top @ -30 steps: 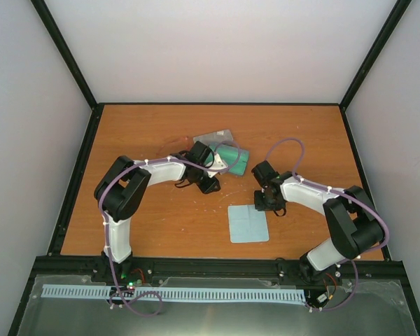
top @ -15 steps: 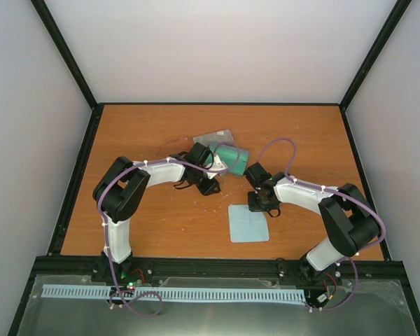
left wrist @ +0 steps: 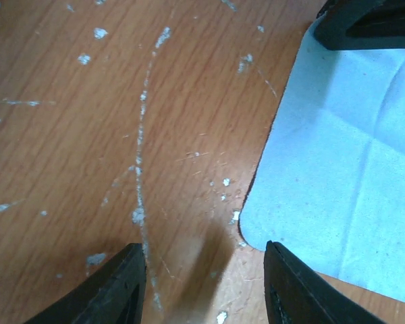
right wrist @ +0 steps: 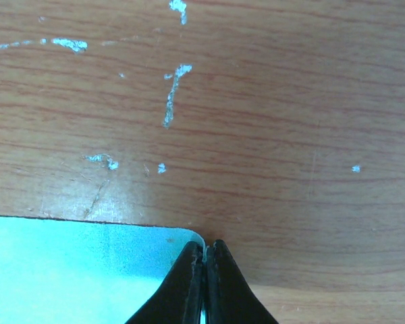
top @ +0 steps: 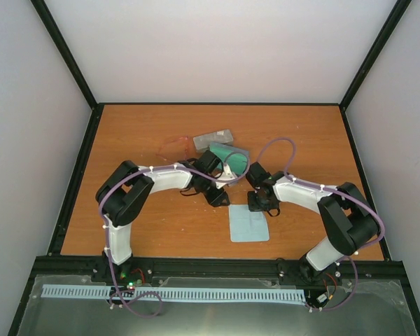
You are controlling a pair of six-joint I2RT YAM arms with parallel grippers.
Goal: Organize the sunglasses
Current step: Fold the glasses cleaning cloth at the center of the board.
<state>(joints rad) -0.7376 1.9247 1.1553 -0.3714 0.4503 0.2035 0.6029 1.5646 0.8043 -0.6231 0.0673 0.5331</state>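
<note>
The sunglasses (top: 175,147), a thin red-pink see-through frame, lie on the table at the back, left of a grey case (top: 213,138). A pale blue cloth (top: 248,222) lies flat in front. My right gripper (top: 261,207) is shut on the cloth's far right corner; the wrist view shows the corner pinched between the shut fingers (right wrist: 204,260). My left gripper (top: 222,199) is open and empty just above the wood, next to the cloth's far left corner. Its wrist view (left wrist: 206,290) shows the cloth (left wrist: 344,169) to the right.
A teal-green case (top: 232,158) lies beside the grey case, right behind my left wrist. The right gripper's black fingers (left wrist: 371,27) show at the top right of the left wrist view. Black frame rails edge the table.
My left gripper has swung right and nearer, to the cloth's far left corner, uncovering the sunglasses. My right gripper moved left to the cloth's corner and stays there.
</note>
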